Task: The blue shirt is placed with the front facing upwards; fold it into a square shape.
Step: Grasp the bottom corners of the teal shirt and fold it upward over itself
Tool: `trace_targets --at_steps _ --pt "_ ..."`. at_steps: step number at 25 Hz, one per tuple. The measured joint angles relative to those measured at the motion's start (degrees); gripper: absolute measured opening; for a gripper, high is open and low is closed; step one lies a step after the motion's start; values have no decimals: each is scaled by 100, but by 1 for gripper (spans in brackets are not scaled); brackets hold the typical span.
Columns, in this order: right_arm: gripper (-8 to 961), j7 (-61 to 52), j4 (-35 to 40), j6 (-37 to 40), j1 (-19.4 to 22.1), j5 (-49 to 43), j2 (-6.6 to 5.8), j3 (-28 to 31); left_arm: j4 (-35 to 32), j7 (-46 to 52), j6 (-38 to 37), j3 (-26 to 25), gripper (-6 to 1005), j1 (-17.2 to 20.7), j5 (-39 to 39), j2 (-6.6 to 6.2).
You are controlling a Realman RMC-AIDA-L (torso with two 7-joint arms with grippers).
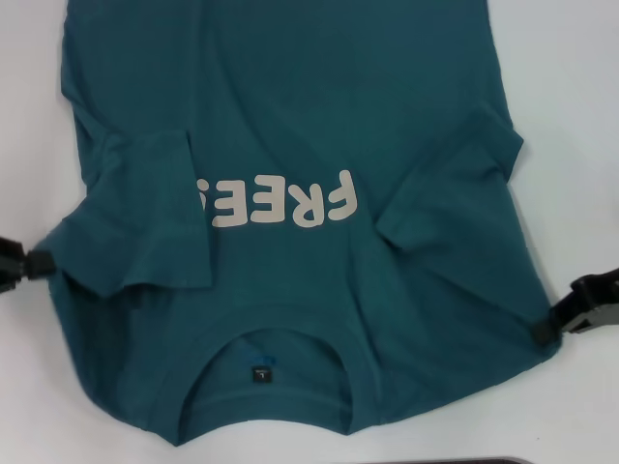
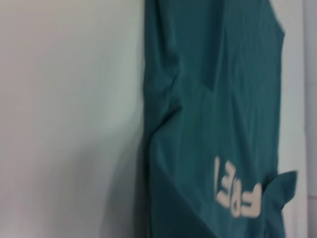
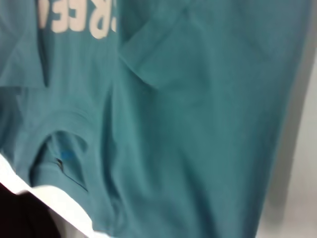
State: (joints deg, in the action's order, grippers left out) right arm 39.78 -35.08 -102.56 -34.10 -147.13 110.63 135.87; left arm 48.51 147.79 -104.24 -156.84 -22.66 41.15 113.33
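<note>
The blue shirt (image 1: pixel 290 126) lies spread front-up on the white table (image 1: pixel 571 106) before me, its collar (image 1: pixel 266 382) toward my body and its hem running away past the far edge of my head view. The cream lettering (image 1: pixel 280 201) across the chest reads upside down from where I look, and a small dark neck label (image 1: pixel 261 370) shows inside the ribbed collar. Both short sleeves are already folded inward over the chest — the one on my left (image 1: pixel 160 217) covers the end of the lettering, the one on my right (image 1: pixel 455 179) lies creased beside its start. My left gripper (image 1: pixel 39 261) sits low at the shirt's left shoulder edge, its dark tip touching the cloth; my right gripper (image 1: pixel 544 329) sits at the right shoulder edge, likewise against the fabric. Whether either pair of fingers is clamped on the cloth or merely resting beside it I cannot tell, since only the black tips show. My left wrist view looks along the shirt's left side edge, with bare table beside it and the lettering farther off. My right wrist view shows the collar opening, the label, and the folded right sleeve — my own fingers do not appear in it.
</note>
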Motion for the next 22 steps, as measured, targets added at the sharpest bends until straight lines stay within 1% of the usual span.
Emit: trace_targets --at_steps 3,5,7,9,14,17,22 --pt "19 -10 -189 -232 3 -219 -79 -2 0 21 -108 344 0 -3 -169 -79" --pt "19 -10 -350 -491 22 -401 -138 -12 8 16 -229 463 0 -16 -246 -103" --pt "19 -10 -401 -585 27 -497 -147 -16 32 -5 -392 543 1 -36 -326 -107" --pt "19 -10 -459 -695 30 -663 -148 -22 52 -12 -513 656 2 -51 -416 -108" --pt "19 -11 -495 -884 12 -1129 -91 -34 75 -13 -734 927 2 -46 -733 -96" --pt "19 -20 -495 -911 16 -1231 -77 -48 85 -13 -793 999 1 -26 -979 -75" --pt "20 1 -503 -878 -23 -1237 -75 -63 196 -147 -1039 1028 1 7 -1022 -62"
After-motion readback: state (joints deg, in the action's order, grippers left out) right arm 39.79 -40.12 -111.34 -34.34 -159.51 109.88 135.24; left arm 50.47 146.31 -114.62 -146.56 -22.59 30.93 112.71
